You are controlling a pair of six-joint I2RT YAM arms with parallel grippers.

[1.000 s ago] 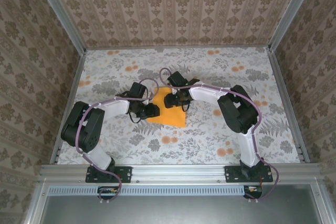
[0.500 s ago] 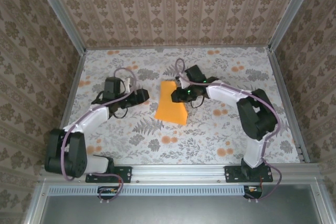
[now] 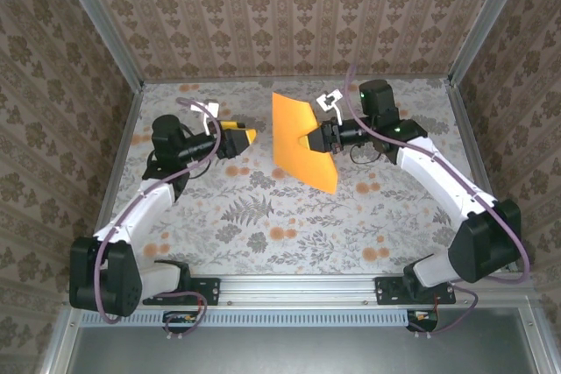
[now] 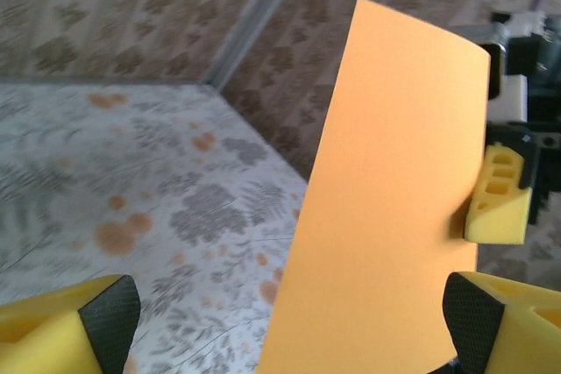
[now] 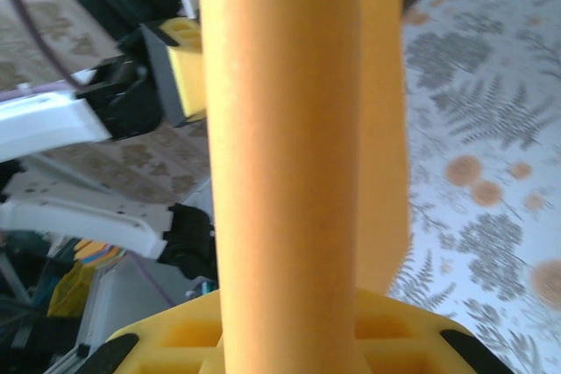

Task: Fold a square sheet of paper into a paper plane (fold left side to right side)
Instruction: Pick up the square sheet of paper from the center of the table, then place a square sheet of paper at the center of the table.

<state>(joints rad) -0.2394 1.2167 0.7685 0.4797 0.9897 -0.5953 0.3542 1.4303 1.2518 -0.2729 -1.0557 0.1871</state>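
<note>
The right gripper (image 3: 316, 140) gripped the square sheet of paper (image 3: 296, 124), held upright at frame centre. The left gripper (image 3: 246, 138), wide open and empty, faced it from the left.

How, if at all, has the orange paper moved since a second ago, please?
Yes. The orange paper, held in the right gripper, has risen off the floral table and shifted toward the back wall.
</note>
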